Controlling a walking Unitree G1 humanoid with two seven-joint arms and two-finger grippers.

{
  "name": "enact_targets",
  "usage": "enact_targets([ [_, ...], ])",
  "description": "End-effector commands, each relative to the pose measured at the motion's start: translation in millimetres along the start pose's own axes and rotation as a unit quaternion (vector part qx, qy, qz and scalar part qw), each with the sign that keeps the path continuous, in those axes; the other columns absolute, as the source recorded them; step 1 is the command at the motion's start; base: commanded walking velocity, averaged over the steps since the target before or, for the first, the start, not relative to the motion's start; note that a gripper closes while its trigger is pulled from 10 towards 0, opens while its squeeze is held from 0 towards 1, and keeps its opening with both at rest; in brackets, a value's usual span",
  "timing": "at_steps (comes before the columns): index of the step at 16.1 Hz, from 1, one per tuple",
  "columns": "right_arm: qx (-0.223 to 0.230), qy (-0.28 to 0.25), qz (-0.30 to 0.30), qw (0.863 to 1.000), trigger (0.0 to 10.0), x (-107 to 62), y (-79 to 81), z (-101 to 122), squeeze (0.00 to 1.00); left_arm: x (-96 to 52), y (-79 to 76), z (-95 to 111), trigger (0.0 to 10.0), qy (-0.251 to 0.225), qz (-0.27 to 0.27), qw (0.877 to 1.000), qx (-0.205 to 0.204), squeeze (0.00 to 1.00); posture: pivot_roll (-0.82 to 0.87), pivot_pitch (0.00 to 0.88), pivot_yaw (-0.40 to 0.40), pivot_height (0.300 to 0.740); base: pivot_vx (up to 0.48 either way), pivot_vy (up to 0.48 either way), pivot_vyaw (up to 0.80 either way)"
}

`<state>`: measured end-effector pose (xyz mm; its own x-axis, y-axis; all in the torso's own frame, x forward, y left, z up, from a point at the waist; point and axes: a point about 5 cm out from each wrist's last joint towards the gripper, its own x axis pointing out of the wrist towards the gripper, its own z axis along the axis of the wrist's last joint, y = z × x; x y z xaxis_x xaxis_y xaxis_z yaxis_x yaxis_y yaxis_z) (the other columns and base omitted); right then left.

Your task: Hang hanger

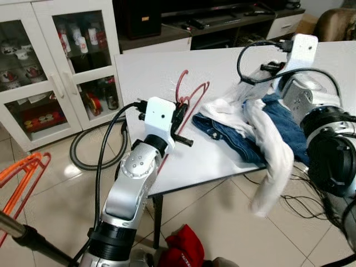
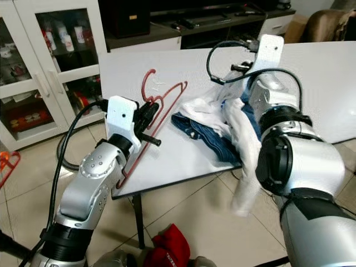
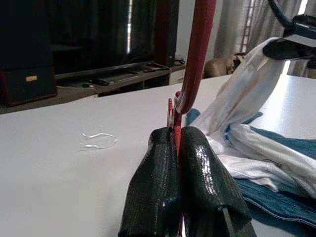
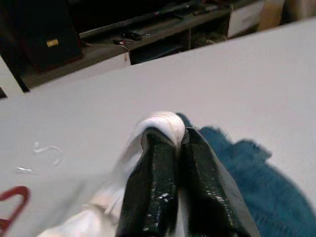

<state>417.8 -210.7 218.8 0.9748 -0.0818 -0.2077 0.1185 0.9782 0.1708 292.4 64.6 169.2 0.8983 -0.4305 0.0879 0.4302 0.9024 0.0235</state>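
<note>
Glossy red plastic hanger (image 3: 197,59), soft white cloth (image 1: 267,139), blue denim (image 1: 233,139), smooth matt white table (image 1: 167,72)

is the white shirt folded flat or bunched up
Bunched up: the white cotton shirt is pinched and lifted by the right gripper, trailing off the white table edge.

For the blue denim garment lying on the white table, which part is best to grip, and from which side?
Probably the near-left edge of the blue denim garment, approached from above on the robot's side. There it lies flat and uncovered on the white table; farther right the white cloth, pinched by the right gripper, drapes over it.
</note>
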Motion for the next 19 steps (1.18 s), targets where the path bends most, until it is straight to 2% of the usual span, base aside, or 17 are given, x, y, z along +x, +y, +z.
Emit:
enact_targets([
  [1,0.03,-0.01,-0.008,0.999,10.0,-0.4,-3.8,3.6,1.0,1.2,-2.8,4.2,10.0,-0.003,-0.008,1.0,0.009,0.0,0.07,0.0,-0.035,0.74,0.0,0.0,0.0],
  [2,0.044,-0.011,-0.008,0.999,10.0,-0.4,-4.0,2.7,1.0,1.2,-3.0,3.7,10.0,-0.002,-0.008,1.0,0.01,0.0,0.07,0.0,-0.037,0.74,0.0,0.0,0.0],
  [4,0.105,-0.015,-0.012,0.994,10.0,-0.4,-5.5,0.2,1.0,1.5,-2.7,0.8,10.0,0.003,-0.005,1.0,0.018,0.0,0.07,0.0,-0.035,0.74,0.0,0.0,0.0],
  [7,0.146,-0.033,-0.001,0.989,10.0,-0.6,-4.5,5.6,1.0,2.0,-3.5,-3.5,10.0,0.011,-0.004,1.0,0.021,0.0,0.06,0.0,-0.029,0.74,0.0,0.0,0.0],
  [10,0.19,-0.036,-0.004,0.981,10.0,-1.0,-9.1,1.3,1.0,2.4,-5.9,-8.8,10.0,0.021,-0.007,1.0,0.022,0.0,0.04,0.0,-0.019,0.74,0.0,0.0,0.0],
  [11,0.195,-0.039,-0.002,0.98,10.0,-1.2,-10.2,1.6,1.0,2.1,-5.2,-9.8,10.0,0.024,-0.006,0.999,0.024,0.0,0.04,0.0,-0.019,0.74,0.0,0.0,0.0],
  [15,0.194,-0.048,-0.035,0.979,10.0,-4.1,-31.9,-1.3,1.0,2.7,-4.2,-11.5,10.0,0.026,-0.006,0.999,0.027,0.0,0.03,0.0,-0.013,0.74,0.0,0.0,0.0],
  [16,0.16,-0.063,-0.041,0.984,10.0,-4.9,-35.0,2.4,1.0,2.6,-4.2,-11.8,10.0,0.027,-0.006,0.999,0.029,0.0,0.03,0.0,-0.012,0.74,0.0,0.0,0.0],
  [17,-0.011,-0.141,-0.054,0.988,10.0,-9.2,-36.4,21.6,0.0,0.9,-3.4,-13.8,10.0,0.03,-0.002,0.999,0.036,0.0,0.03,0.0,-0.016,0.74,0.0,0.0,0.0],
  [18,-0.107,-0.185,-0.054,0.975,10.0,-12.8,-33.9,28.9,0.0,-1.0,-2.3,-15.4,10.0,0.034,0.002,0.999,0.042,0.0,0.02,0.0,-0.017,0.74,0.0,0.0,0.0],
  [19,-0.152,-0.216,-0.061,0.962,10.0,-17.4,-36.8,26.5,0.0,-3.3,-1.1,-16.1,10.0,0.035,0.005,0.998,0.044,0.0,0.02,0.0,-0.019,0.74,0.0,0.0,0.0],
])
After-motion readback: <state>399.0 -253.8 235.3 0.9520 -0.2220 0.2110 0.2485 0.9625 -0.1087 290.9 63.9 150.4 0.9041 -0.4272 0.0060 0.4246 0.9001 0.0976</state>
